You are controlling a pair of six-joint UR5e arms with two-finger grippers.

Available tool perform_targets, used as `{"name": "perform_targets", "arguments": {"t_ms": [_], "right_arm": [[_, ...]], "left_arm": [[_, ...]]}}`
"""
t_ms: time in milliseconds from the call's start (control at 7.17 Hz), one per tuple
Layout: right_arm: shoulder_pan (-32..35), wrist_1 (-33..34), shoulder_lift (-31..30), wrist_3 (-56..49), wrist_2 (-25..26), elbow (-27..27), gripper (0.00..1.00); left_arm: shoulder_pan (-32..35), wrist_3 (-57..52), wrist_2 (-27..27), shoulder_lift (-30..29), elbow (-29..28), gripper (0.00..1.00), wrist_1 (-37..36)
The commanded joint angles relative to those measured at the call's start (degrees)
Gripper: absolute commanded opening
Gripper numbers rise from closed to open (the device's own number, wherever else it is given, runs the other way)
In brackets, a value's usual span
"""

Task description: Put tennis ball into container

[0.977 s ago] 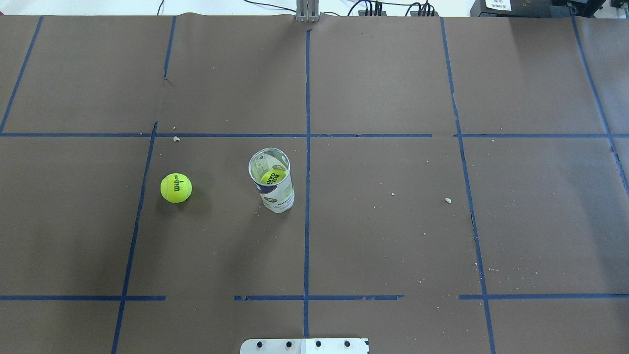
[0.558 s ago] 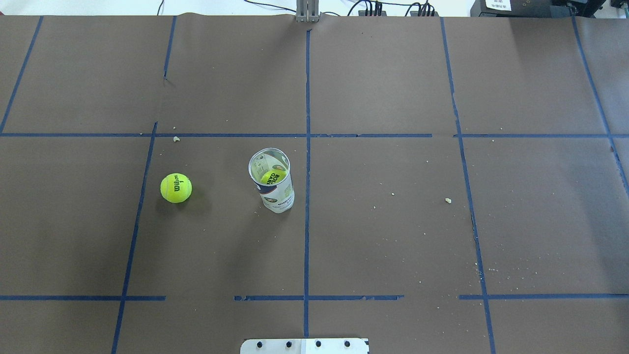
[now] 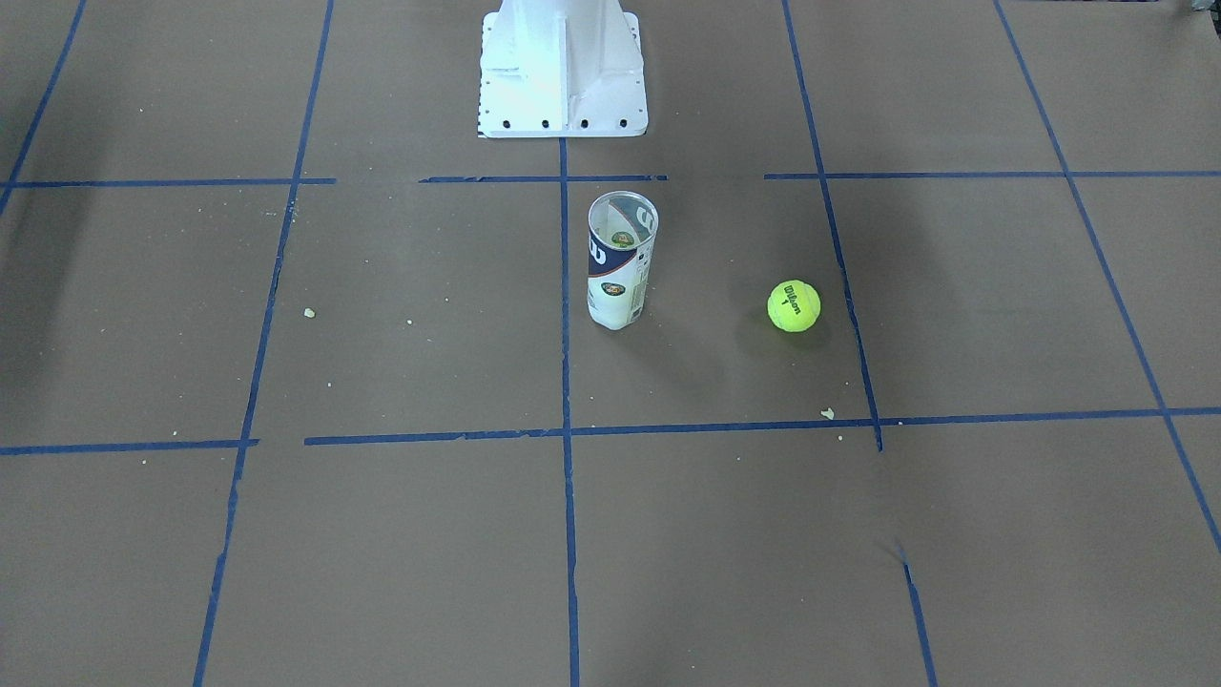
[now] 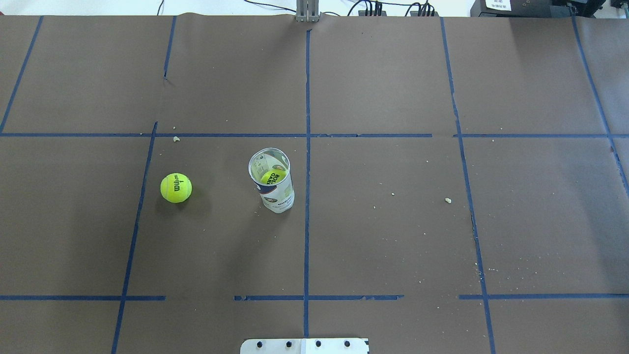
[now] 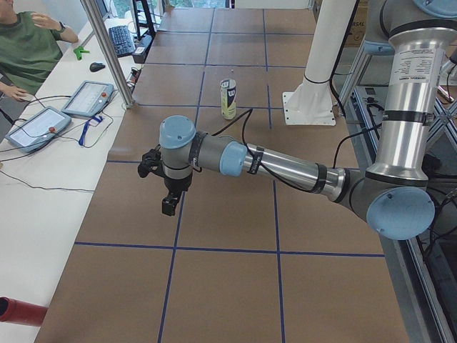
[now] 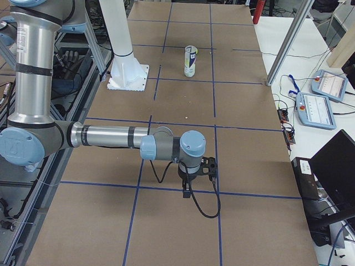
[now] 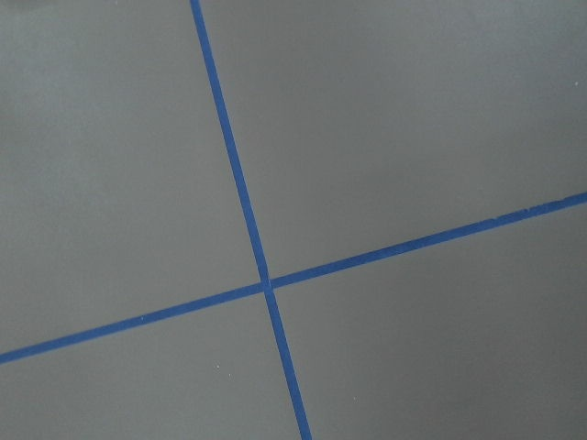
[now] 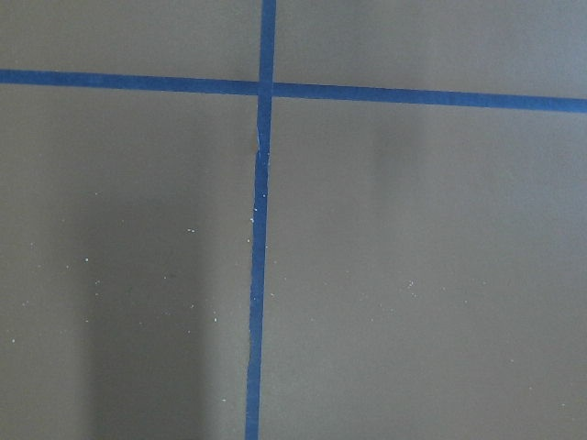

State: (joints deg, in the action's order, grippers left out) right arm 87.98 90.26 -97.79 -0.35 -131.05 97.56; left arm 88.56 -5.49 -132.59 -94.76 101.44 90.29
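On the brown table [image 4: 393, 236], the tennis ball [image 4: 176, 188] lies far from the left gripper [image 5: 169, 204], whose opening I cannot tell. It should descend centred over the ball, jaws wide.

I get even, soft light from above; the ball [image 4: 176, 188] and tube [image 4: 271, 181] throw faint, diffuse shadows. Fixed views are sharp; my wrist views look dimmer, flatter.

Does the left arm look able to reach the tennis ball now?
Probably yes. The tennis ball lies in the open on the robot's left side, apart from the container, with nothing over it.
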Motion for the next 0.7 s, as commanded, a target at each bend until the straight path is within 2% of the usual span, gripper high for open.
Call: {"name": "perform_targets", "arguments": {"t_ms": [0,279,558], "right_arm": [[0.0,0.0,0.0,0.0,0.0,0.0,1.00],[0.0,0.0,0.0,0.0,0.0,0.0,1.00],[0.0,0.0,0.0,0.0,0.0,0.0,1.00]], "left_arm": [[-3.0,0.8,0.0,-0.7,1.0,1.00,1.7],[-10.2,16.1,0.5,-1.2,5.1,1.00,2.1],[-19.1,31.7,0.7,-6.9,6.1,1.00,2.1]]}}
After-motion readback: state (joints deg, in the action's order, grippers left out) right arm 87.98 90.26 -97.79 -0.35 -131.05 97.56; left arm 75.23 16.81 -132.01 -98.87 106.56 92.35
